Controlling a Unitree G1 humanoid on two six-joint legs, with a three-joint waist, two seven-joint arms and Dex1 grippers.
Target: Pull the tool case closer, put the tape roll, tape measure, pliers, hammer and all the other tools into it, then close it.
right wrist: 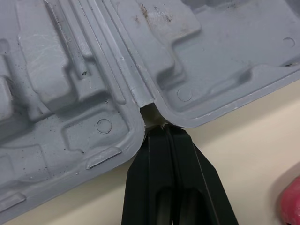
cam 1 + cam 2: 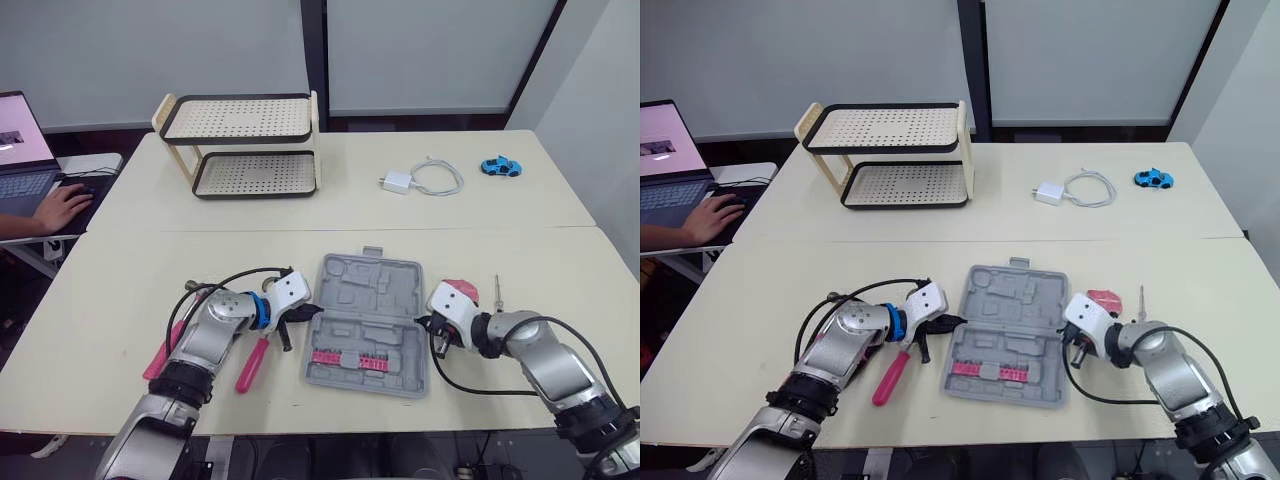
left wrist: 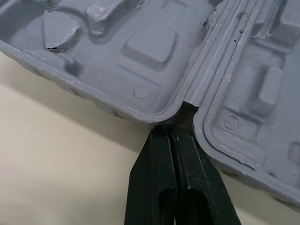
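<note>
The grey tool case [image 2: 368, 322] lies open and flat near the table's front edge, with a pink strip of bits [image 2: 345, 358] in its near half. My left gripper [image 2: 308, 313] is shut, its tips [image 3: 173, 129] pressed into the hinge notch on the case's left side. My right gripper [image 2: 422, 322] is also shut, its tips [image 1: 159, 126] in the hinge notch on the right side. Pink-handled pliers [image 2: 252, 365] lie under my left wrist. A red round tool [image 2: 460, 290] and a thin screwdriver [image 2: 496, 293] lie to the right of the case.
A second pink handle [image 2: 160, 355] lies left of my left arm. A two-tier rack [image 2: 240, 140] stands at the back left. A white charger with cable [image 2: 415, 180] and a blue toy car [image 2: 500, 166] lie at the back right. A person's hand [image 2: 60, 208] rests by a laptop at far left.
</note>
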